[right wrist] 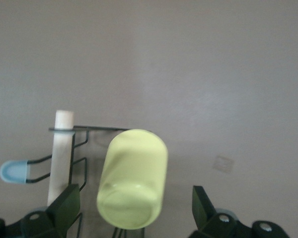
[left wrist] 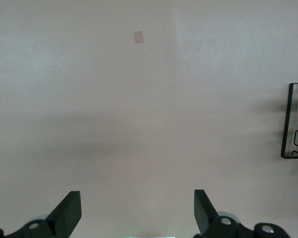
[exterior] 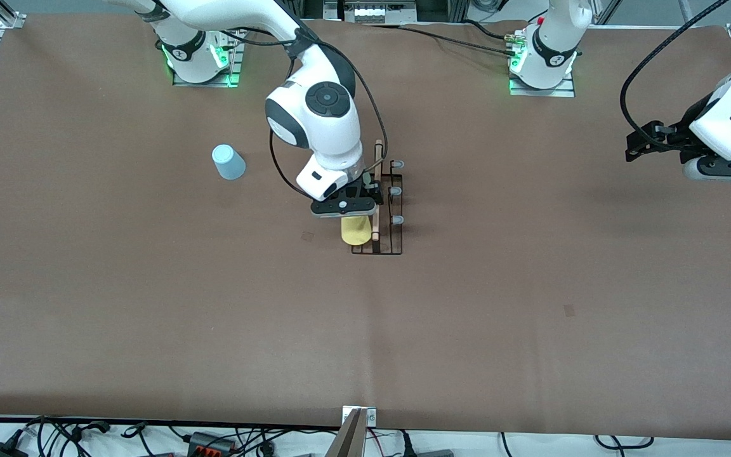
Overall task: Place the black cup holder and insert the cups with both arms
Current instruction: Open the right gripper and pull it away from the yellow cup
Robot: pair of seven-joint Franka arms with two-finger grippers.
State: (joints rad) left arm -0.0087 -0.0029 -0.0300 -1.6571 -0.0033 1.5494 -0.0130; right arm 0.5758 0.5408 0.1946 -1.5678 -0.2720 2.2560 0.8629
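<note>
The black cup holder [exterior: 396, 209] stands at the table's middle, its wooden rod [right wrist: 59, 153] along the top and grey-blue peg tips [right wrist: 12, 172] sticking out. The yellow cup [exterior: 356, 231] hangs tilted on the holder's side toward the right arm's end, base up [right wrist: 134, 178]. My right gripper [exterior: 348, 212] is just over it, open, its fingers [right wrist: 64, 206] wide on both sides and not touching. The light blue cup [exterior: 228, 162] stands upside down toward the right arm's end. The pale green cup hangs on the holder, mostly hidden behind my right gripper. My left gripper [exterior: 641, 143] waits open and empty [left wrist: 137, 203] over bare table.
The holder's base corner [left wrist: 294, 121] shows at the edge of the left wrist view. Small square marks [exterior: 569, 310] lie on the brown table. Cables [exterior: 213, 438] and a metal bracket [exterior: 358, 419] line the table's front edge. The arm bases [exterior: 542, 63] stand at the back.
</note>
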